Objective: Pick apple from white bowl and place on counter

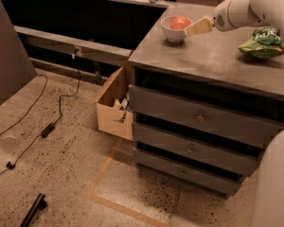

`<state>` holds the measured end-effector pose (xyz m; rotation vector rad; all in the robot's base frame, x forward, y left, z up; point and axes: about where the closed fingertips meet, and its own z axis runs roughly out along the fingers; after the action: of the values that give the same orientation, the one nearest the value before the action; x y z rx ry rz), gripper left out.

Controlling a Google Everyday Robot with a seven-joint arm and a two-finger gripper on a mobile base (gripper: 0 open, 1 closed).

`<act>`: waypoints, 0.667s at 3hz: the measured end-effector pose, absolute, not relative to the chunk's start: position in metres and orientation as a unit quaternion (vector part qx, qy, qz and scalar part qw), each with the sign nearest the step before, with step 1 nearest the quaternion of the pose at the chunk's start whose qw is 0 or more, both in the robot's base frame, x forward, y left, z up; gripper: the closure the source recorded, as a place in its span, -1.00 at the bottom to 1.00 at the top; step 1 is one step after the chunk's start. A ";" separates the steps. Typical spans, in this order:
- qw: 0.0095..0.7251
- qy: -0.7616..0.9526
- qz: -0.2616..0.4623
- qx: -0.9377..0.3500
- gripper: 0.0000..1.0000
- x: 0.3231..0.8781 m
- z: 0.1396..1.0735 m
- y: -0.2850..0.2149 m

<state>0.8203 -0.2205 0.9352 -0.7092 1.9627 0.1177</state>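
Counter (203, 63): one apple (180, 22) in one white bowl (170, 34), end effector (189, 30) beside.

A tan, open-topped cardboard box (114, 109) stands on the speckled floor (61, 174). Left of the box, a thin black cable (60, 100) runs to a small black power brick (48, 129). Far below-left of the box lies a short black bar (33, 211). Tan tape lines (103, 169) start just below the box. A crumpled green-and-white snack bag (264, 41) rests far up-right of the box. The gripper (189, 30) hangs above-right of the box.
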 end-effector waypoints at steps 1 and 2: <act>0.513 0.811 0.058 -0.276 -0.32 0.834 0.943 -0.214; 0.520 0.805 0.075 -0.276 -0.36 0.845 0.953 -0.198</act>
<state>0.8451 -0.1975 0.9531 -0.6610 1.9306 0.1786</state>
